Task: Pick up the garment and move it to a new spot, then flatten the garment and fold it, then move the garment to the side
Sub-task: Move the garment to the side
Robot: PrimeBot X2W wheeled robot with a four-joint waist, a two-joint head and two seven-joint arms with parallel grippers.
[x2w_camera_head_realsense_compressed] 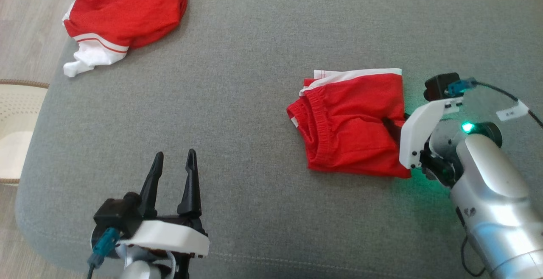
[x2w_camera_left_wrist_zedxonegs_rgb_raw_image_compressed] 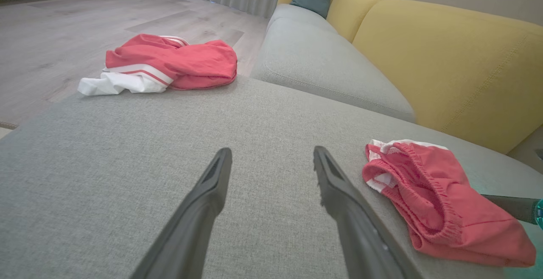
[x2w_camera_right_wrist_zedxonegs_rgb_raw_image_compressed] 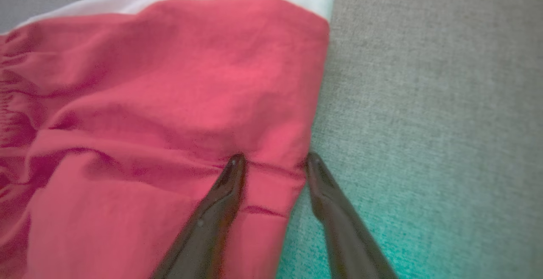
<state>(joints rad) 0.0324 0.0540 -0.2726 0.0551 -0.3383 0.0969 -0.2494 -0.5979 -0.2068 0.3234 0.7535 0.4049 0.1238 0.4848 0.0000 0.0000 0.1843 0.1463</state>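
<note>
Item one: garment (x2w_camera_head_realsense_compressed: 352, 124), soft red cloth folded to a rough rectangle, with a gathered elastic waistband at its 9 o'clock edge and a white band along 12 o'clock. You find it lying flat on the grey woven cushion (x2w_camera_head_realsense_compressed: 254, 79), at 3 o'clock of centre. Your right gripper (x2w_camera_right_wrist_zedxonegs_rgb_raw_image_compressed: 273, 160) straddles its 3 o'clock edge. The fingers are apart, one tip pressed on creased cloth and the other on bare cushion, not clamped. Your left gripper (x2w_camera_head_realsense_compressed: 174, 154) stands spread wide and empty at 7 o'clock. Item two: crumpled red-and-white clothing (x2w_camera_head_realsense_compressed: 127, 12), 11 o'clock corner.
</note>
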